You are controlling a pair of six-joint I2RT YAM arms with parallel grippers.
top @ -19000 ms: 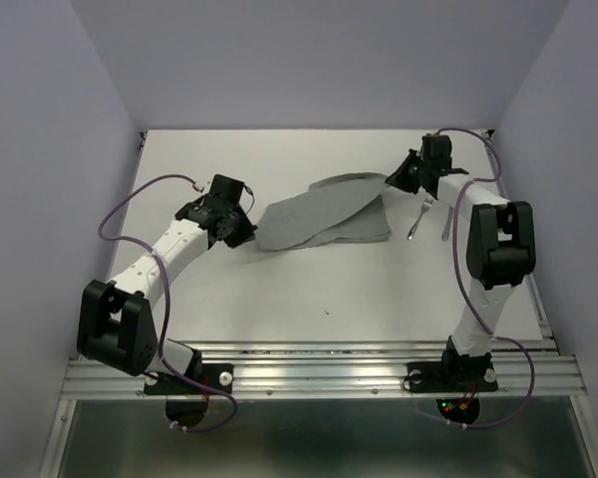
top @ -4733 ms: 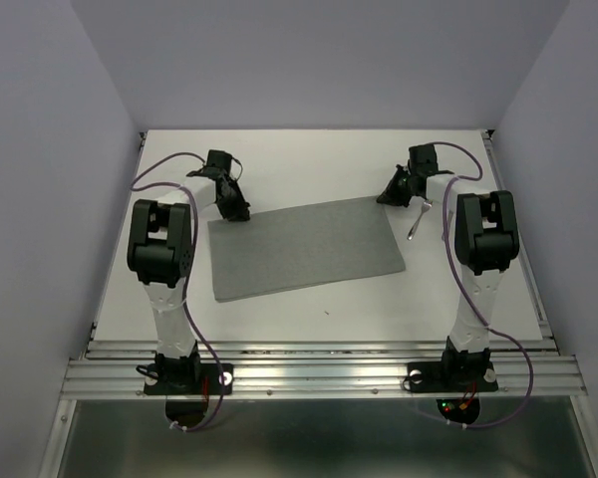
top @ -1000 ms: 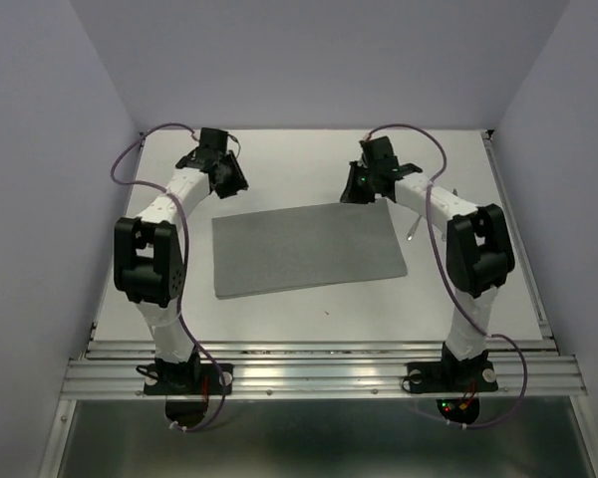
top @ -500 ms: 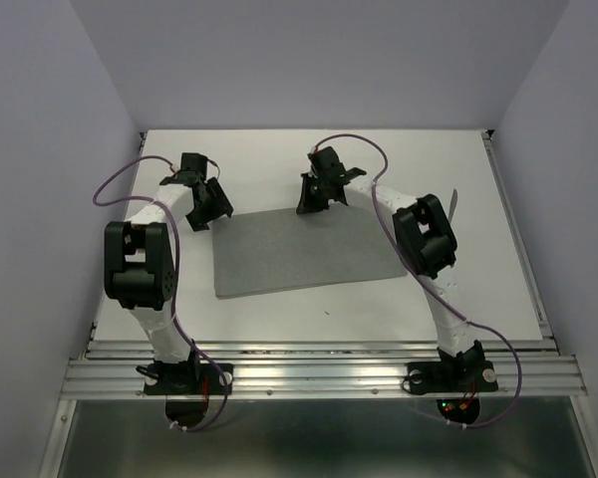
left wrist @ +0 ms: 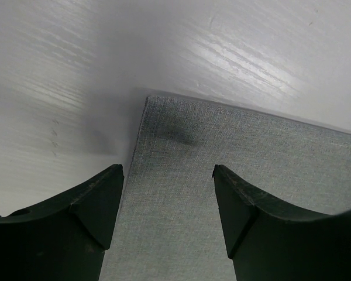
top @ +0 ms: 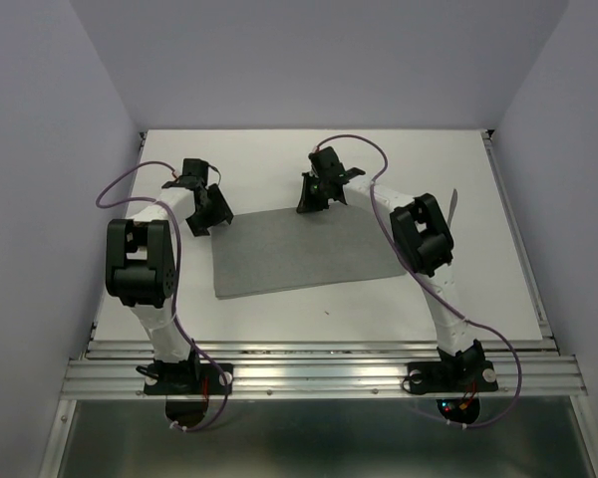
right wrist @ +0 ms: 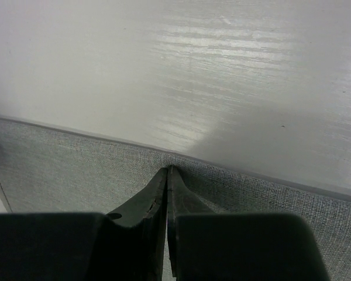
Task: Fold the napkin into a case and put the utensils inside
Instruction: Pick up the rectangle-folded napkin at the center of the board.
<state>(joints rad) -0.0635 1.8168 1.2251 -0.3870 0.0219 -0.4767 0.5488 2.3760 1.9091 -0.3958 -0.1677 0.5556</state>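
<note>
Napkin (top: 304, 249) is thin, floppy and light: my right claw (right wrist: 167, 170) is pinched shut on its far edge, my left claw (left wrist: 167, 172) gapes over the far-left corner, so grab there.

A white table (top: 279, 319) fills the view, its glossy top streaked with light in both wrist views. One small dark speck (top: 326, 312) lies toward its near edge. Pale lavender walls (top: 40, 149) enclose it on three sides. A ribbed aluminium rail (top: 319, 376) runs along the near edge.
</note>
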